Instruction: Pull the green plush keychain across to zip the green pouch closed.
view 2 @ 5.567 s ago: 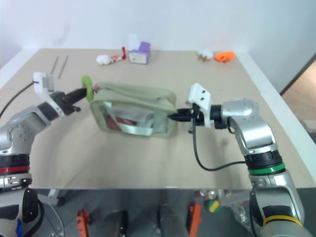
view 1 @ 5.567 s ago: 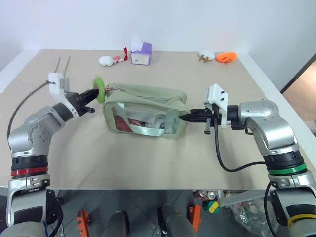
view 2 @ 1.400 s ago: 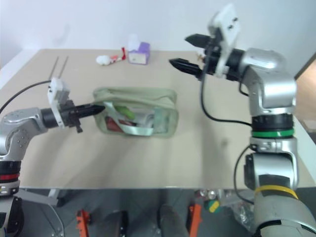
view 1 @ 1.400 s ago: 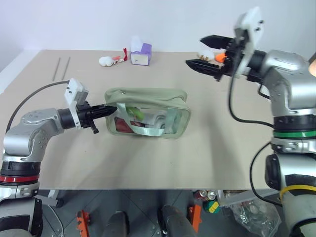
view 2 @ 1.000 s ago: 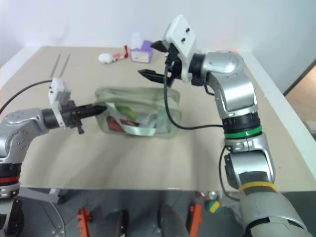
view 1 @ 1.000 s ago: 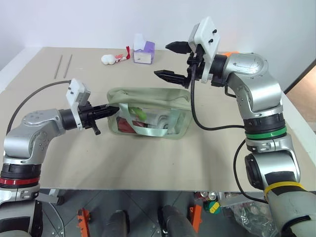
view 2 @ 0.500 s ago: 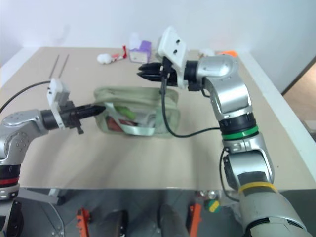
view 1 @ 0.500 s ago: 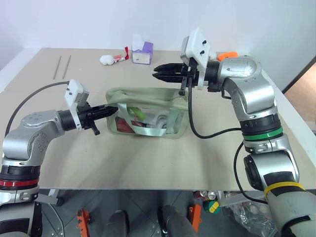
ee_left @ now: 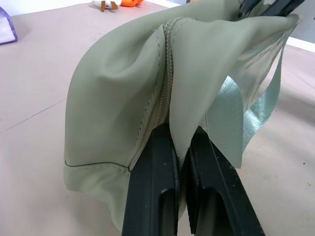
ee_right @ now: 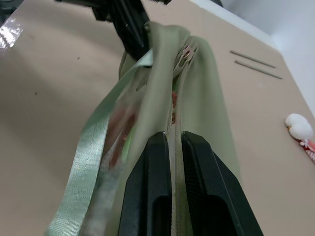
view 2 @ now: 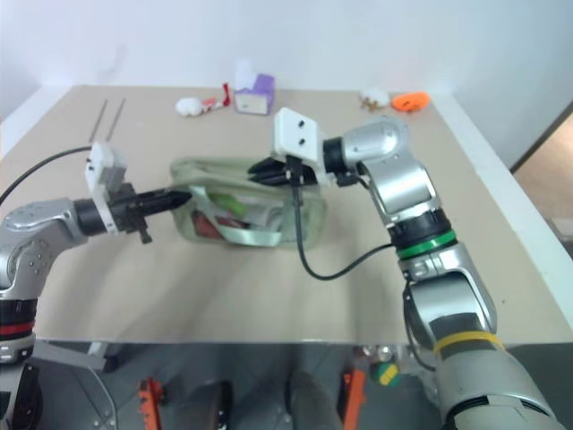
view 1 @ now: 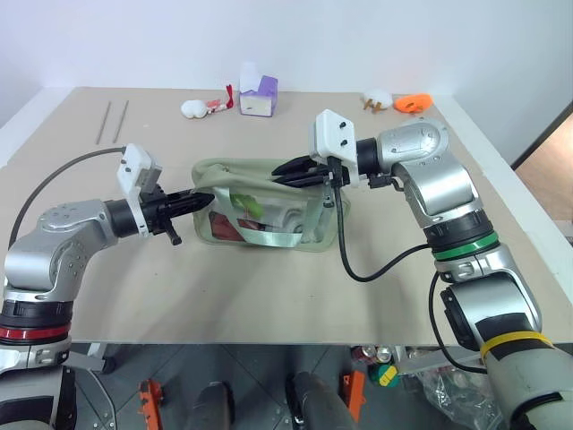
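One green pouch [view 1: 269, 204], mid-table [view 1: 269, 296], a bit toward the left edge. Green webbing strap [view 1: 269, 235] drapes over its near, clear-window side.

Left gripper [view 1: 204, 199]: fingers closed, pinching the fabric at the pouch's left end, right at the end of the zipper seam [ee_left: 166, 73].

Right gripper [view 1: 285, 172]: fingers nearly together, clamped over the top edge around mid-length of the pouch, zipper line running between them in the right wrist view.

One green plush keychain [view 1: 246, 204], a small bright lime bit seen just inside the pouch near its left end, partly hidden by the strap; can't tell whether it touches either gripper.

Along the far edge: one purple-and-white box [view 1: 257, 91], one white plush with red bits [view 1: 201, 108] beside it, one small white item [view 1: 376, 99], one orange toy [view 1: 412, 103]. Two thin grey rods [view 1: 115, 120] near the far-left corner. All well apart from the pouch. A black cable [view 1: 358, 260] loops from the right wrist down onto the table beside the pouch's right end.
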